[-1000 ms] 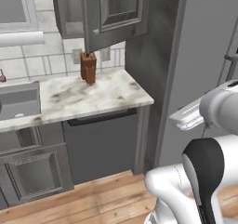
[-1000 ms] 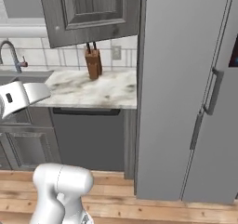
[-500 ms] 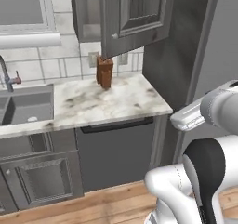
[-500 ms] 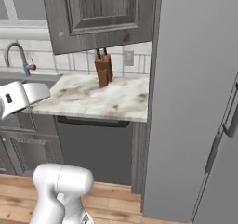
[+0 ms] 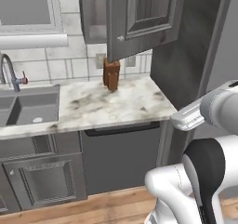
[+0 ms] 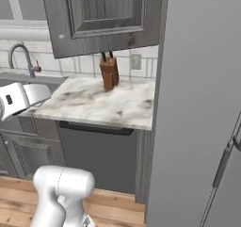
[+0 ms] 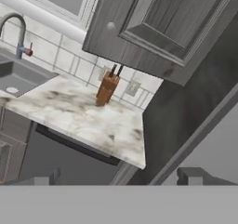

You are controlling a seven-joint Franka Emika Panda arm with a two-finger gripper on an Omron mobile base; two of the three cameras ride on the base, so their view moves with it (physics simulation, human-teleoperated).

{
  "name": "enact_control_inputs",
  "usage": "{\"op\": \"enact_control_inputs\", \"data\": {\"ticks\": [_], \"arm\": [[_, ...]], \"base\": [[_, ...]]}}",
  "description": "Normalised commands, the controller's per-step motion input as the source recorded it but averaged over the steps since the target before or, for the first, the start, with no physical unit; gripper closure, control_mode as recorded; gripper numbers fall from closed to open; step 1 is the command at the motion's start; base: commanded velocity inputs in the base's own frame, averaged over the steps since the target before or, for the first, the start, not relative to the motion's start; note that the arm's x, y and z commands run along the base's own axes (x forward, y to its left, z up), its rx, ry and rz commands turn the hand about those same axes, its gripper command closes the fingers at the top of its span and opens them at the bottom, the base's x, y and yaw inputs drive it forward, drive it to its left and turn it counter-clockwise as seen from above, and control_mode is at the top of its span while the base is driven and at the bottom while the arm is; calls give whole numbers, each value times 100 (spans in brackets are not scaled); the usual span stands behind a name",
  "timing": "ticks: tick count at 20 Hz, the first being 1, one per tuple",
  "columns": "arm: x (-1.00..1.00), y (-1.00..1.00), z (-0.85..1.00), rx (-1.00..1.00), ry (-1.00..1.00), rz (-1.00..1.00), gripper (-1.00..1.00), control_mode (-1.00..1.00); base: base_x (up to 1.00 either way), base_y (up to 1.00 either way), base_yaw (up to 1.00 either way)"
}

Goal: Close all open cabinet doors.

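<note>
- The cabinet door (image 5: 144,18) of the wall unit stood swung open over the marble counter (image 5: 93,108), its recessed panel and small round knob (image 5: 121,38) facing the cameras; in the left base view the cabinet's open interior (image 5: 94,14) was visible just left of the door's edge.
- In the right base view the same cabinet door (image 6: 106,16) hung out from the wall beside the tall grey refrigerator (image 6: 202,103), with its knob (image 6: 61,36) at the lower left corner.
- In the hand view the door (image 7: 162,28) appeared tilted, above and in front of the counter.
- A brown knife block (image 5: 111,74) stood upright on the counter against the tiled wall, below the door's lower edge.
- A sink (image 5: 28,108) with a curved faucet (image 5: 8,72) lay at the counter's left end.
- The gripper (image 7: 118,177) showed two dark fingertips (image 7: 46,177) set wide apart, holding nothing, well apart from the door.
- A dark dishwasher front (image 5: 123,155) sat under the counter.
</note>
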Motion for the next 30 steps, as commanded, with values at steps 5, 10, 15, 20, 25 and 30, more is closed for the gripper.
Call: {"op": "enact_control_inputs", "data": {"ticks": [5,10,15,20,25,30], "arm": [[0,0,0,0,0,0,-100,100],[0,0,0,0,0,0,-100,100],[0,0,0,0,0,0,-100,100],[0,0,0,0,0,0,-100,100],[0,0,0,0,0,0,-100,100],[0,0,0,0,0,0,-100,100]], "base": [[46,-24,11],[38,-20,11],[30,-8,7],[30,-16,7],[25,-15,7],[20,-18,7]]}}
